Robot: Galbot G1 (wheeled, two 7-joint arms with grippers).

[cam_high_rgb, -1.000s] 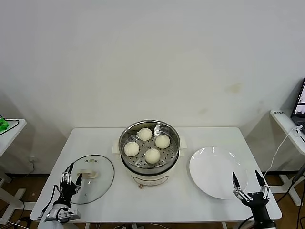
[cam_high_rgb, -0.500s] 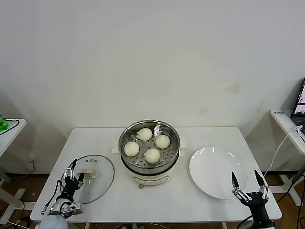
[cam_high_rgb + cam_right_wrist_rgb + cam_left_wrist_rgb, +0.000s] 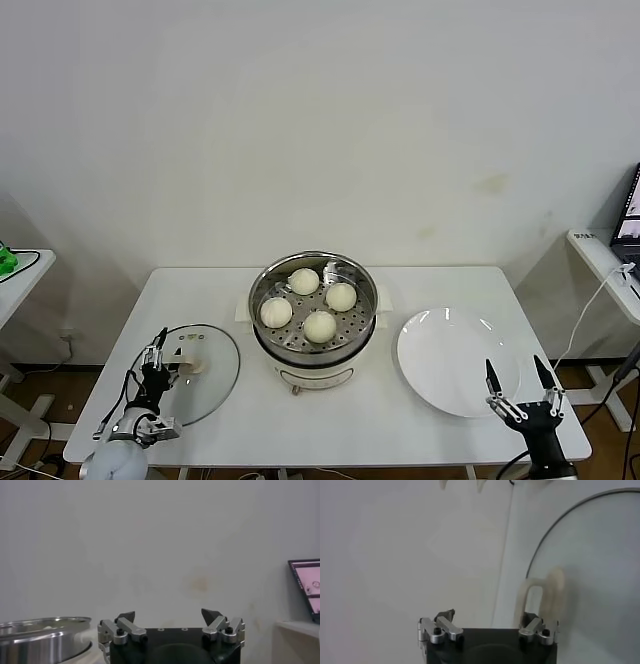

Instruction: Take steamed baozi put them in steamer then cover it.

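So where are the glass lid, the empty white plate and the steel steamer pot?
Round clear glass lid [image 3: 205, 385], head view, on its glass near the rim.
Flat white plate [image 3: 450, 360], head view, on its bare middle.
Shiny steel steamer pot [image 3: 362, 278], head view, on its steel wall.

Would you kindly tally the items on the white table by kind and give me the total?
Steamed baozi: 4
Steamer: 1
Glass lid: 1
White plate: 1
Total: 7

A white table carries the steamer between a glass lid and a white plate.
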